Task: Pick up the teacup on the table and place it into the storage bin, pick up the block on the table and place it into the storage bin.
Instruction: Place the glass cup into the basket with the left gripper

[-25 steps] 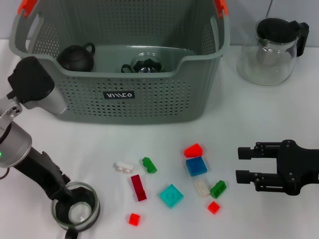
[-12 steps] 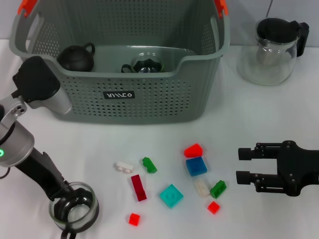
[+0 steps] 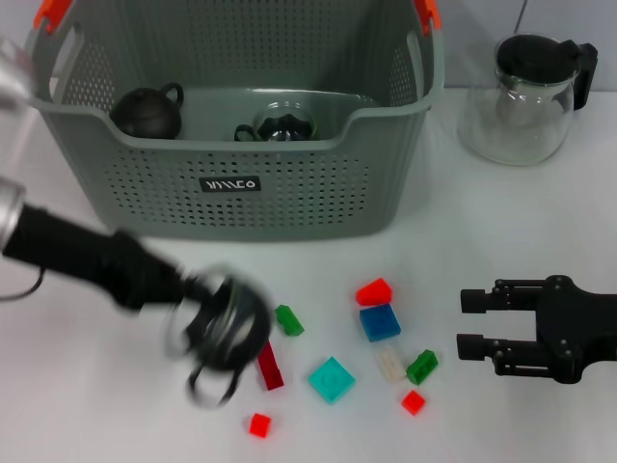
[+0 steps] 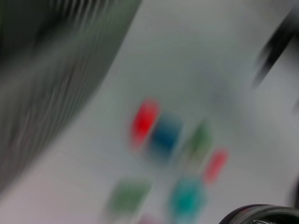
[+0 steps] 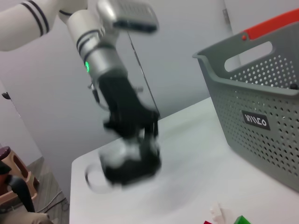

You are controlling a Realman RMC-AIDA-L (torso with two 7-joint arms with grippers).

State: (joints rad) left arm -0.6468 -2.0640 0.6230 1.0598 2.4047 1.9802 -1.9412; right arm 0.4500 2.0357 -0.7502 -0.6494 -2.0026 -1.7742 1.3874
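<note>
My left gripper (image 3: 220, 326) is shut on the clear glass teacup (image 3: 214, 349) and holds it above the table, just left of the scattered blocks. It is blurred by fast motion. The right wrist view shows the same gripper (image 5: 133, 140) with the cup (image 5: 124, 165) hanging under it, off the table. The cup's rim shows in the left wrist view (image 4: 261, 214). The grey storage bin (image 3: 289, 188) stands behind, with a black teapot (image 3: 147, 111) and a glass piece (image 3: 280, 125) inside. My right gripper (image 3: 469, 323) is open and empty at the right.
Blocks lie in front of the bin: red (image 3: 374, 290), blue (image 3: 380, 321), teal (image 3: 332, 378), green (image 3: 287, 319), dark red (image 3: 269, 367), and several small ones. A glass pitcher (image 3: 525, 92) with a black lid stands at the back right.
My left arm has lifted the teacup off the table at the front left and swung it fast to the right and up, toward the blocks. The right arm has not moved.
</note>
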